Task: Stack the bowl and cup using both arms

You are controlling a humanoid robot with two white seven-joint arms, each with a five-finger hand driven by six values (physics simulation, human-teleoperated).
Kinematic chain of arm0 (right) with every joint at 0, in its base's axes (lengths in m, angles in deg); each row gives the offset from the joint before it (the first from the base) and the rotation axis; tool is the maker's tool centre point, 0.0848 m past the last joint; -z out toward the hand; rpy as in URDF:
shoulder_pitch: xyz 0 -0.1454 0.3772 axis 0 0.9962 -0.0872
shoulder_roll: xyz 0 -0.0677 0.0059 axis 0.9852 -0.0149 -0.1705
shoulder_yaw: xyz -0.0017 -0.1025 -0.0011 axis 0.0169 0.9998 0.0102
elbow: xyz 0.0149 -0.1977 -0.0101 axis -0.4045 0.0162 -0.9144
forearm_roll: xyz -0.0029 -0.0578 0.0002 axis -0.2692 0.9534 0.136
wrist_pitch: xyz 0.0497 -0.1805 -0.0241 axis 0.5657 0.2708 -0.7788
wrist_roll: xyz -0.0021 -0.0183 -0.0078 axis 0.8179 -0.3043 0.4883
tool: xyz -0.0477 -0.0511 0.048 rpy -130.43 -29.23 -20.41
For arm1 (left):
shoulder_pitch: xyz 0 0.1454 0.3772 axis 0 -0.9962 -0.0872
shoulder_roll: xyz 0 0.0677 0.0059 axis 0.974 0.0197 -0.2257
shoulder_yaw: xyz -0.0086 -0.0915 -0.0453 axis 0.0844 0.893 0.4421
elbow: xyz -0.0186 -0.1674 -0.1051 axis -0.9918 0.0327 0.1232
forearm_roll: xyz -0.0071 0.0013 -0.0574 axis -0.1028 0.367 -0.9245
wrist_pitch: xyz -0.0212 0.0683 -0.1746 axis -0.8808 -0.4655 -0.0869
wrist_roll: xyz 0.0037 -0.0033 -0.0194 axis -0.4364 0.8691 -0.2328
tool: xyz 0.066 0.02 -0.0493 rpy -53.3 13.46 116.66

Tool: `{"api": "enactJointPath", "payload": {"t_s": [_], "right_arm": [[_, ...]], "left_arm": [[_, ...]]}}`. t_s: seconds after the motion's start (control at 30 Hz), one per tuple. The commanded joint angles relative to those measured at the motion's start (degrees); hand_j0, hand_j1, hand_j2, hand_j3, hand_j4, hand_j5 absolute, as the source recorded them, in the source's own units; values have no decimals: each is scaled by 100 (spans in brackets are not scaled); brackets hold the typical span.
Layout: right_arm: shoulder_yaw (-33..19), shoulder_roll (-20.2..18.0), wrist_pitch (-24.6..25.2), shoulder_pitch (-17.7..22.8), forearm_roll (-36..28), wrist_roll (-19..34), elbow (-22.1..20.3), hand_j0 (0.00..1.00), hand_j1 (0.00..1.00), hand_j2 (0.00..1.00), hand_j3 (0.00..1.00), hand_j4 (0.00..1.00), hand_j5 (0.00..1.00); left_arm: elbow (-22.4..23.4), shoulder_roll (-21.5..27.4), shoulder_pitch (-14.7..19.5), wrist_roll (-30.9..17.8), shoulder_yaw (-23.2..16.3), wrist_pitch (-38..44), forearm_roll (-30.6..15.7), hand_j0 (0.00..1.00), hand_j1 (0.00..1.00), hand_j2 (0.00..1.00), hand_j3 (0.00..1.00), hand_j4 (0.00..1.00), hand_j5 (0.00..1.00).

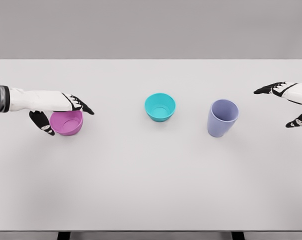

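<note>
- you have a white desk (151, 190) carrying three things in a loose row, and the teal bowl (160, 106) near the middle is your landmark.
- the teal bowl stands upright and alone, with bare desk all around it and nothing touching it.
- left of the teal bowl, well apart from it, sits the pink bowl (67, 123), also upright.
- your left hand (58, 112) comes in from the left edge and is on the pink bowl: the fingers (82, 105) reach over its far rim and the thumb curls down beside its near left side, so the hand is open around the bowl. you cannot tell whether the bowl is lifted off the desk.
- right of the teal bowl, near it but not touching, stands the lavender cup (222, 118), upright with its mouth open upward.
- your right hand (291, 102) shows at the right edge, well right of the cup and clear of it, fingers spread wide and holding nothing.
</note>
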Motion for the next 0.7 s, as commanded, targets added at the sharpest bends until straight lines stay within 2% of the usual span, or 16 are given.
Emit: {"api": "enactJointPath", "payload": {"t_s": [0.0,0.5,0.67], "right_arm": [[-1,-9,16,0,-39,-2,1,100,100,100,100,100,100],[-1,-26,16,0,-39,-2,1,100,100,100,100,100,100],[-1,-26,16,0,-39,-2,1,100,100,100,100,100,100]], "left_arm": [[11,0,0,2,-29,13,-33,100,100,100,100,100,100],[19,0,-9,2,-56,13,-24,100,100,100,100,100,100],[230,-105,-9,2,-56,13,-24,100,100,100,100,100,100]]}}
